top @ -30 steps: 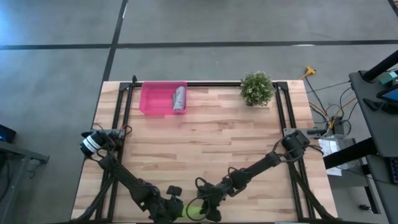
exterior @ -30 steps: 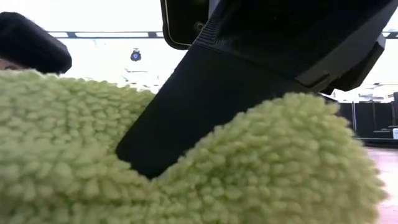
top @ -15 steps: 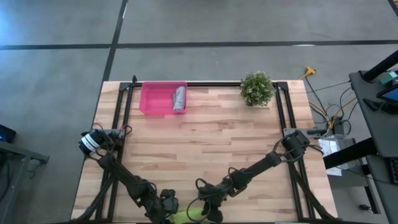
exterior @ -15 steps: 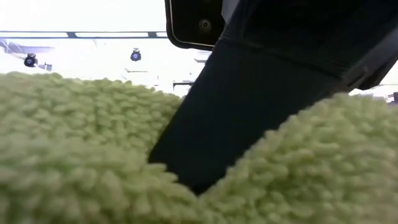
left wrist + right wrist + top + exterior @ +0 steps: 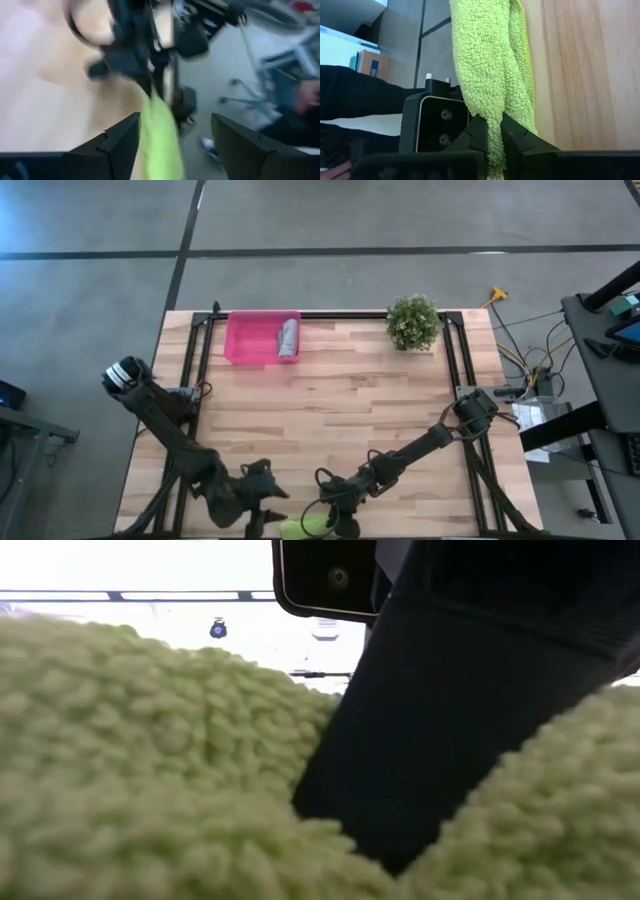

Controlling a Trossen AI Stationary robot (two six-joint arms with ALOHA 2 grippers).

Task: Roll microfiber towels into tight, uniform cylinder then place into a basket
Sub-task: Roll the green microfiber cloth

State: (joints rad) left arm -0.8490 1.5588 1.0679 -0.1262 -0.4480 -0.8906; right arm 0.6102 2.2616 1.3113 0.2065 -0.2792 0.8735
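Observation:
The lime green microfiber towel [image 5: 303, 527] lies bunched into a long strip at the table's near edge, and in the low view its pile [image 5: 150, 760] fills the picture. My right gripper [image 5: 494, 125] is shut on it. My left gripper [image 5: 262, 505] hovers open just left of the towel and above it, touching nothing; its wrist view shows the green strip [image 5: 161, 137] beyond its spread fingers. The grey towel [image 5: 289, 340] lies rolled in the pink basket [image 5: 245, 340] at the far left. My right gripper pinches a bunched fold [image 5: 492, 112] of the green towel between its two fingers, several layers thick. The fingers slant down from the table's right side. The towel lies along the table's near edge, stretching away from the fingers, partly over a black camera box [image 5: 437, 120].
A small potted plant [image 5: 413, 321] stands at the far right. Black rails [image 5: 200, 360] run along the table's left and right sides. Bare wood [image 5: 330, 410] spreads between the basket and the grippers.
My left gripper has opened and let go of the green towel, then risen and moved slightly toward the table's far side, rolling as it went. The towel stays at the near edge in my right gripper, which has kept still.

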